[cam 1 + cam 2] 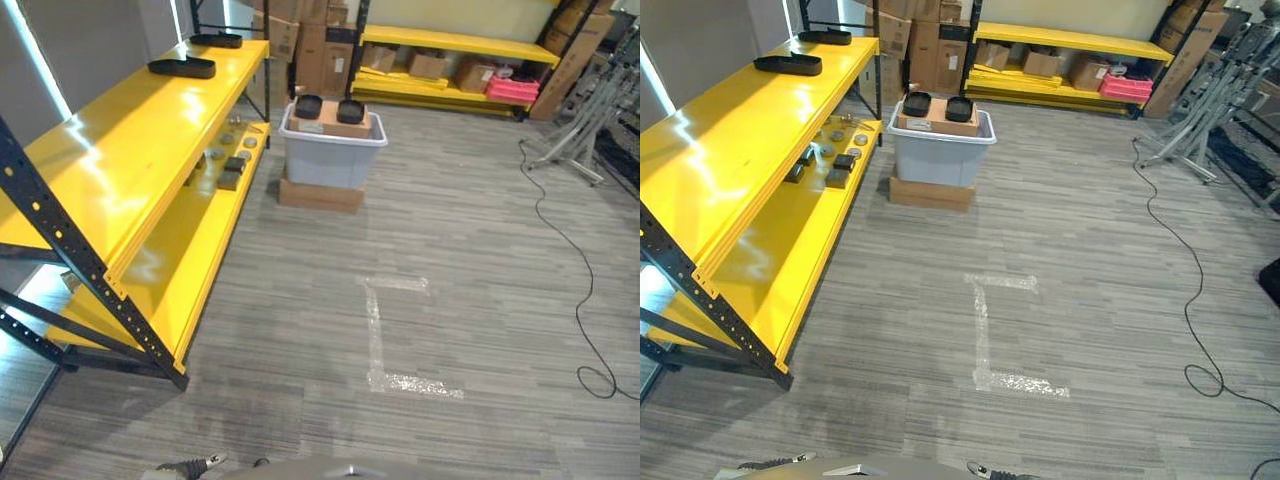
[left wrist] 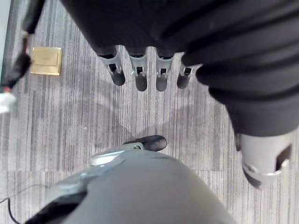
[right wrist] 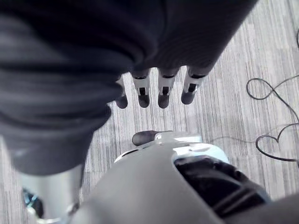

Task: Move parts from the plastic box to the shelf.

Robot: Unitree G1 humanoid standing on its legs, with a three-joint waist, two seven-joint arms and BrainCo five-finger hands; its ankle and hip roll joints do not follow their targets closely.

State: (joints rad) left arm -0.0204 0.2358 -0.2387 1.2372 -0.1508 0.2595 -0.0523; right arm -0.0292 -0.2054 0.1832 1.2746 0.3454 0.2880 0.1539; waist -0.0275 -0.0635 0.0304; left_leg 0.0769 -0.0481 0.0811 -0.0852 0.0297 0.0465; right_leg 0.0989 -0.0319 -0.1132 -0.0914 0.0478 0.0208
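Observation:
The grey plastic box (image 1: 333,150) stands on a flat cardboard base on the floor, beside the far end of the yellow shelf (image 1: 130,150). Inside it lies a brown carton with two black parts (image 1: 329,108) on top. Two black trays (image 1: 182,67) rest on the shelf's upper board. Several small parts (image 1: 230,165) lie on its lower board. My left hand (image 2: 140,70) hangs over the carpet with straight fingers, holding nothing. My right hand (image 3: 163,88) hangs the same way, open and empty. Both hands are well short of the box.
A white tape mark (image 1: 385,340) lies on the carpet between me and the box. Another yellow rack (image 1: 450,60) with cartons lines the back wall. Metal stands (image 1: 590,120) are at the far right. A brass floor plate (image 2: 46,60) sits near my left hand.

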